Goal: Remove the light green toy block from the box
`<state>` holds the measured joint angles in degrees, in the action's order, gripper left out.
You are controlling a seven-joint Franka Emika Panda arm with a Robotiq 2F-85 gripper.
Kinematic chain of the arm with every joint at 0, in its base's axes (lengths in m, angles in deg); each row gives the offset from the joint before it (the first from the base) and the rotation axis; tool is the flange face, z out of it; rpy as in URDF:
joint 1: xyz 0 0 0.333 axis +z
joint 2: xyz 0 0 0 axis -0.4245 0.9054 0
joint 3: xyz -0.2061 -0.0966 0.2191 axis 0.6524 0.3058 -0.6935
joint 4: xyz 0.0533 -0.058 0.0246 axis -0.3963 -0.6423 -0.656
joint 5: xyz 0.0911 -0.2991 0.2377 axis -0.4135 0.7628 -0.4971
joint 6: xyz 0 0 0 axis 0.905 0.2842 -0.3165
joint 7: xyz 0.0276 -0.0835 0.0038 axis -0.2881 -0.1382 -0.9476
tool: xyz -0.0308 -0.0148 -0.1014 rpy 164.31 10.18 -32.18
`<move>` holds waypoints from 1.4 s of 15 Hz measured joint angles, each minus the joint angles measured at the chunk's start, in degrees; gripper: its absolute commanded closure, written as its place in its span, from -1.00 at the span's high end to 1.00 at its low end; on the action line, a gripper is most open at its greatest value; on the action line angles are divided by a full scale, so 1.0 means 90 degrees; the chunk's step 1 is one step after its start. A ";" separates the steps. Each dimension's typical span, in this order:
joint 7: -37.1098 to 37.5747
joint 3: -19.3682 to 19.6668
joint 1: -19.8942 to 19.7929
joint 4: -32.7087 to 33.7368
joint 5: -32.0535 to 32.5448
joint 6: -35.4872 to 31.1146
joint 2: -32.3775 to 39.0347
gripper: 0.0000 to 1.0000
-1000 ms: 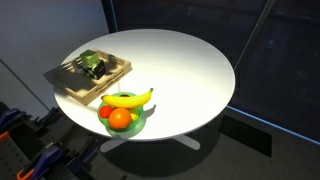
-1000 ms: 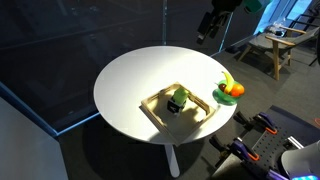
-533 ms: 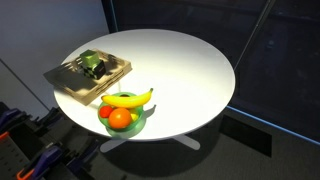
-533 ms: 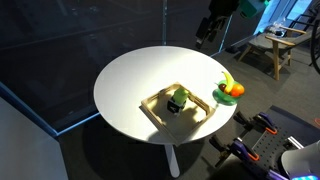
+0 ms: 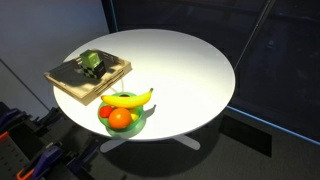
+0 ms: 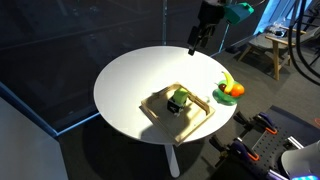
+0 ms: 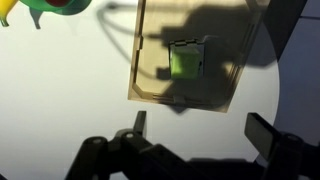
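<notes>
Light green toy block (image 7: 184,62) sitting atop black checkered block inside box (image 7: 150,88), hence gripper (image 7: 200,128) hovering high overhead, jaws wide apart and empty, for top-down reach.

Fruit bowl on a round white counter (image 5: 185,65)

A green fruit bowl (image 5: 139,122) sits at the counter's edge, holding an orange fruit (image 5: 120,118) with a yellow banana (image 5: 128,99) lying across its top; beyond the counter, a light wooden chair (image 6: 268,48) stands on the floor.
</notes>
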<state>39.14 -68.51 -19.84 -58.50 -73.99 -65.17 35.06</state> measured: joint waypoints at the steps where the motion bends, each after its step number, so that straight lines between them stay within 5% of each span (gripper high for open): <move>1: 0.0009 -0.0025 0.0000 0.0086 0.0001 0.0000 0.0128 1.00; 21: 0.0713 -0.0337 0.0156 0.1080 0.0719 -0.0192 0.2271 1.00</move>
<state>45.56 -71.54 -18.43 -48.79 -67.52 -66.90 55.49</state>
